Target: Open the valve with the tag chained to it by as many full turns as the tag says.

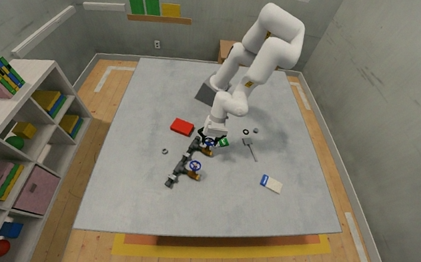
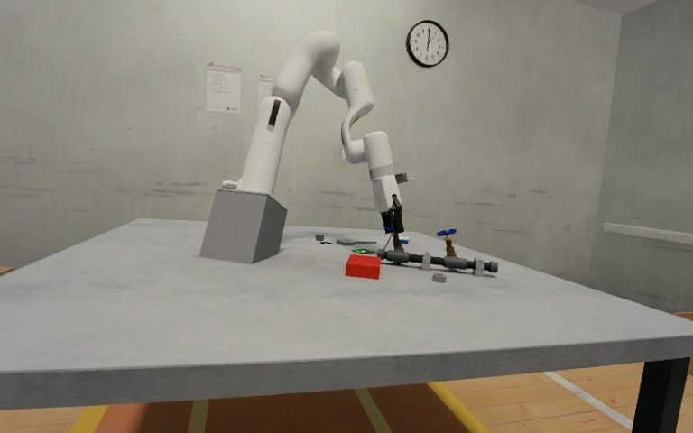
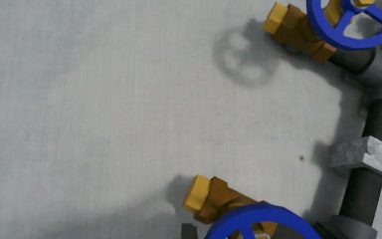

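Observation:
A grey pipe (image 1: 180,163) (image 2: 437,261) (image 3: 365,189) lies on the table and carries two brass valves with blue handwheels. A green tag (image 1: 224,142) (image 2: 361,250) lies next to the valve nearer the arm's base. My gripper (image 1: 210,141) (image 2: 393,225) points down onto that valve and is shut on its handwheel (image 3: 264,219), which shows at the bottom edge of the wrist view. The writing on the tag is too small to read. The other valve's handwheel (image 1: 195,164) (image 2: 447,232) (image 3: 338,30) stands free, further along the pipe.
A red block (image 1: 181,126) (image 2: 363,265) lies just left of the pipe's end. A grey nut (image 1: 166,152) (image 2: 438,277), a black ring (image 1: 245,131), a small grey cylinder (image 1: 256,130), a scraper (image 1: 250,148) and a white-and-blue card (image 1: 271,183) lie around.

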`<state>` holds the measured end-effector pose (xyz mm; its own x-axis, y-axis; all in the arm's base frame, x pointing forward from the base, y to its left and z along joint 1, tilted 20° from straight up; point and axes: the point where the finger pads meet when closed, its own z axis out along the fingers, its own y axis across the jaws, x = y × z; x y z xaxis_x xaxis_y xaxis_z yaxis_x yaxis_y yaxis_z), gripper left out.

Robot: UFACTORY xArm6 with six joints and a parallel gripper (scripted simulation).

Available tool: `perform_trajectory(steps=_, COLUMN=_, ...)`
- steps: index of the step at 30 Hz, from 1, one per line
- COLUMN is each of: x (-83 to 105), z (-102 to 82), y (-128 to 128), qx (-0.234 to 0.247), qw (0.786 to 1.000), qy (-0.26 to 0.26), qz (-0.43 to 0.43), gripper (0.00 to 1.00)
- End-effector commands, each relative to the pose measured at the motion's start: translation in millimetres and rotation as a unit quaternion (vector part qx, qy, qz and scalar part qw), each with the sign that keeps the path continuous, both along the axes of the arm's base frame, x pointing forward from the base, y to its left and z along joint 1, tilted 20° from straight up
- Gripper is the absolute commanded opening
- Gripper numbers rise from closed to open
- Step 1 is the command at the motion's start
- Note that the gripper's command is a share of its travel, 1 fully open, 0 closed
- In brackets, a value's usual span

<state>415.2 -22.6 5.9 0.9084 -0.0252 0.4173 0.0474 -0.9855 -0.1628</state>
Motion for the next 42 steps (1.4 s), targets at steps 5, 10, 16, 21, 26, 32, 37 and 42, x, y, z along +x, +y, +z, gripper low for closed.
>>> perform_trajectory(steps=5, x=1.0, z=0.9, y=-0.2, qx=-0.001, qw=1.0, qy=-0.007, qz=0.0, gripper=0.0)
perform_trajectory(steps=10, x=1.0, z=0.9, y=-0.2, qx=-0.001, qw=1.0, qy=-0.007, qz=0.0, gripper=1.0)
perform_trajectory(steps=16, x=1.0, z=0.9, y=-0.2, qx=-0.001, qw=1.0, qy=-0.007, qz=0.0, gripper=1.0)
perform_trajectory(steps=21, x=1.0, z=0.9, y=-0.2, qx=-0.001, qw=1.0, qy=-0.007, qz=0.0, gripper=1.0)
perform_trajectory(steps=26, x=1.0, z=0.9, y=-0.2, qx=-0.001, qw=1.0, qy=-0.007, qz=0.0, gripper=1.0)
perform_trajectory(steps=32, x=1.0, z=0.9, y=-0.2, qx=0.004, qw=1.0, qy=-0.006, qz=-0.01, gripper=1.0)
perform_trajectory(steps=37, x=1.0, z=0.9, y=-0.2, qx=0.029, qw=0.998, qy=0.005, qz=-0.064, gripper=1.0)
perform_trajectory(steps=42, x=1.0, z=0.9, y=-0.2, qx=0.079, qw=0.982, qy=0.024, qz=-0.169, gripper=1.0)
